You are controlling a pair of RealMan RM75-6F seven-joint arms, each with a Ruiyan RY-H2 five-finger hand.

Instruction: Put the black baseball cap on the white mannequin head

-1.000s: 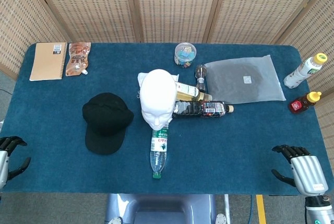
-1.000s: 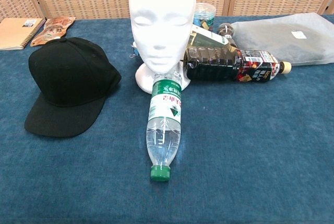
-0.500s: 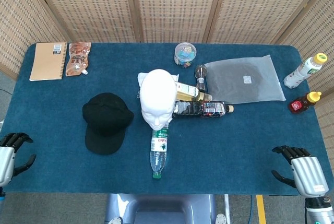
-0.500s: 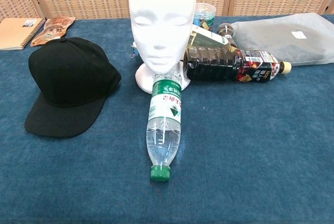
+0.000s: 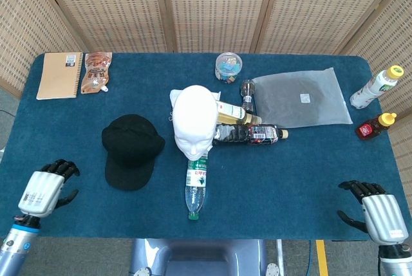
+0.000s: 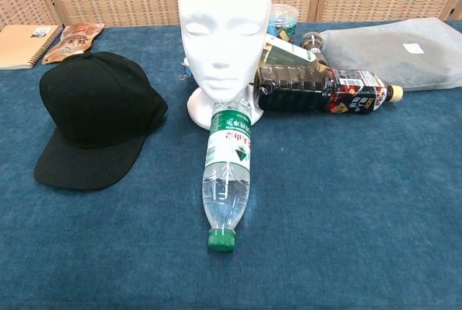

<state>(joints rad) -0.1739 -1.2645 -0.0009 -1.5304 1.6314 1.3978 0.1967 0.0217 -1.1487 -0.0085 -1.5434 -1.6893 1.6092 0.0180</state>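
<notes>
The black baseball cap (image 5: 131, 148) (image 6: 96, 115) lies flat on the blue table, brim toward the front edge, just left of the white mannequin head (image 5: 195, 119) (image 6: 224, 28), which stands upright at the table's middle. My left hand (image 5: 45, 189) hovers over the front left of the table, well left of the cap, fingers apart and holding nothing. My right hand (image 5: 376, 212) sits at the front right corner, also empty with fingers spread. Neither hand shows in the chest view.
A clear water bottle (image 5: 196, 184) lies in front of the head's base, and a dark bottle (image 5: 248, 134) and a yellow one (image 5: 237, 114) lie to its right. A grey bag (image 5: 301, 98), candy jar (image 5: 228, 66), notebook (image 5: 60, 74), snack pouch (image 5: 96, 71) and two bottles (image 5: 376, 105) sit farther off.
My left hand has moved right and forward onto the table's front left, toward the cap. The right hand has shifted slightly down and right. Cap and head have not moved.
</notes>
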